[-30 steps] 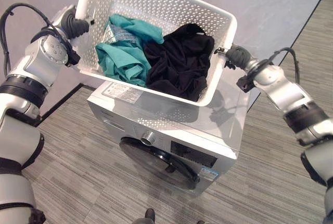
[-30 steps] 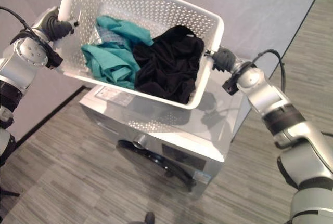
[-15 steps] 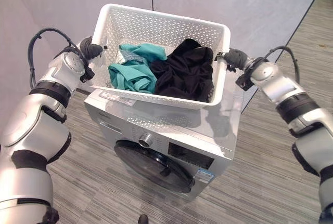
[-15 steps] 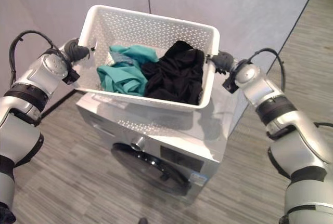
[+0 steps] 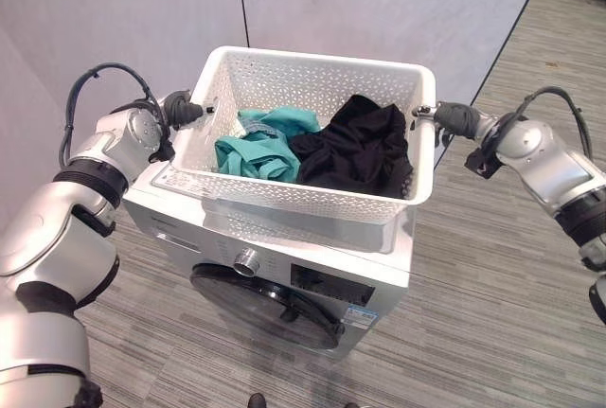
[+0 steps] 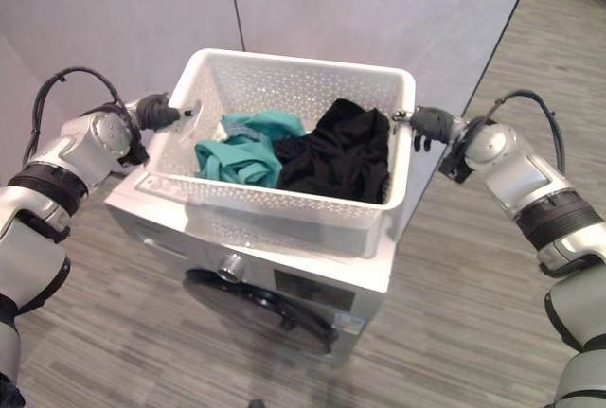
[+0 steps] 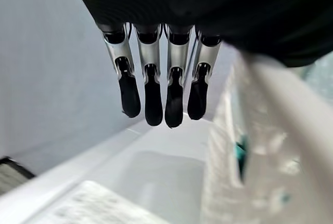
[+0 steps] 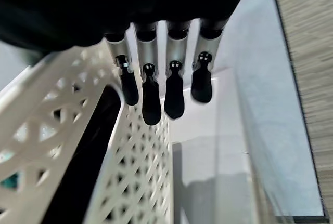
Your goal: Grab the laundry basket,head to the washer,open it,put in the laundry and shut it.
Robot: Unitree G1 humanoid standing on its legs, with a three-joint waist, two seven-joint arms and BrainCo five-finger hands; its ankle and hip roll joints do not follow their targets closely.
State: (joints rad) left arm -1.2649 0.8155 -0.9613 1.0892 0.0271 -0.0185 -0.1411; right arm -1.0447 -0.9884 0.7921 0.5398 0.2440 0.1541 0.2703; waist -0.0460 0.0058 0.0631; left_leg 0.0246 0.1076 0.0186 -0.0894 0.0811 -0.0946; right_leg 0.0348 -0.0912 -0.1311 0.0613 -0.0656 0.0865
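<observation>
Even bright indoor light, soft shadows, sheen on washer top, wrist views blurred close-up

place: looks like office/test room to me | grey partition walls | grey plank floor | lone washer

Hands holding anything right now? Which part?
Nothing held. The laundry basket sits on the washer; left hand and right hand hang straight-fingered beside its end walls.

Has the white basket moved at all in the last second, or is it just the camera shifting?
Yes. The laundry basket has come down and levelled out: a second ago it was tilted above the washer, and now it sits flat on its top.
</observation>
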